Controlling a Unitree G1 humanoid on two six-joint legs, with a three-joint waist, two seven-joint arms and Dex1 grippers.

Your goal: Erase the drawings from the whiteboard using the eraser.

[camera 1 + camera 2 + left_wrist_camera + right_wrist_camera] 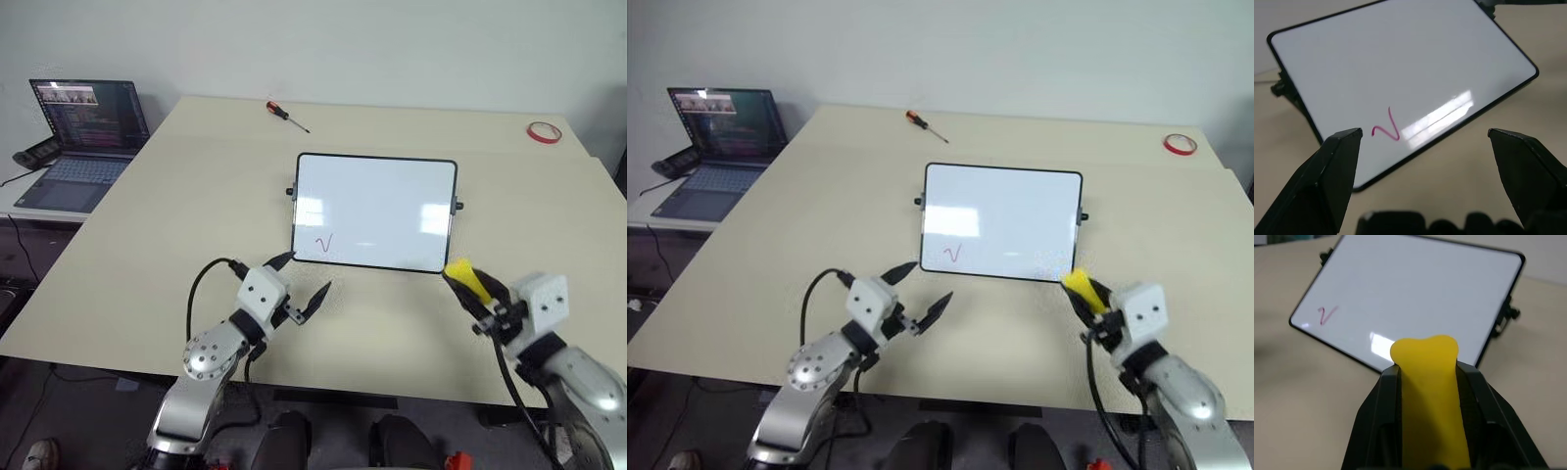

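Observation:
The whiteboard point(377, 208) lies in the middle of the beige table, black-framed and glossy. One red check-like drawing point(324, 242) shows near its front left corner; the rest of the board looks white apart from glare. My left gripper point(304, 279) hovers open just in front of that corner, fingers spread wide. Off the board's front right corner, my right gripper point(468, 281) is shut on the yellow eraser point(471, 278), which is squeezed between the fingers point(1382, 396) and sticks out past them point(1429, 382).
A red-handled screwdriver point(287, 115) lies at the far side of the table. A red tape ring point(544, 132) sits at the far right. A open laptop point(86, 137) stands on a side surface to the left. The table's front edge runs close below both grippers.

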